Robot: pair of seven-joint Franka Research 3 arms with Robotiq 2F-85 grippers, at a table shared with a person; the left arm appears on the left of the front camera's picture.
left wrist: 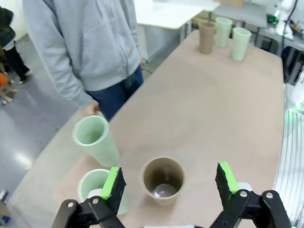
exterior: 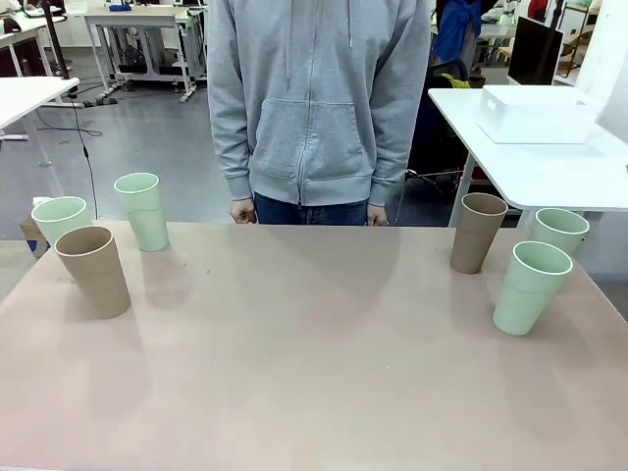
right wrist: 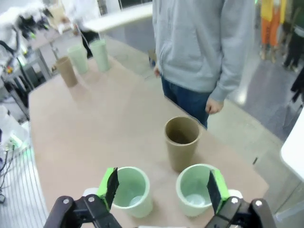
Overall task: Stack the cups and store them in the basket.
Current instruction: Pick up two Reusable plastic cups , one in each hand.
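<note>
On the table's left stand two mint cups (exterior: 61,221) (exterior: 142,210) and a tan cup (exterior: 94,270). On its right stand a tan cup (exterior: 478,232) and two mint cups (exterior: 560,233) (exterior: 530,287). All are upright and apart. The white basket (exterior: 538,114) sits on a side table at the back right. My left gripper (left wrist: 170,183) hangs open above the left group, with the tan cup (left wrist: 162,180) between its fingers' line. My right gripper (right wrist: 162,187) hangs open above the two mint cups (right wrist: 130,190) (right wrist: 195,189), the tan cup (right wrist: 182,142) beyond them.
A person in a grey hoodie (exterior: 314,98) stands at the far edge, hands (exterior: 242,211) hanging by the table. The white side table (exterior: 549,172) is separate from the brown table (exterior: 314,353), whose middle is bare.
</note>
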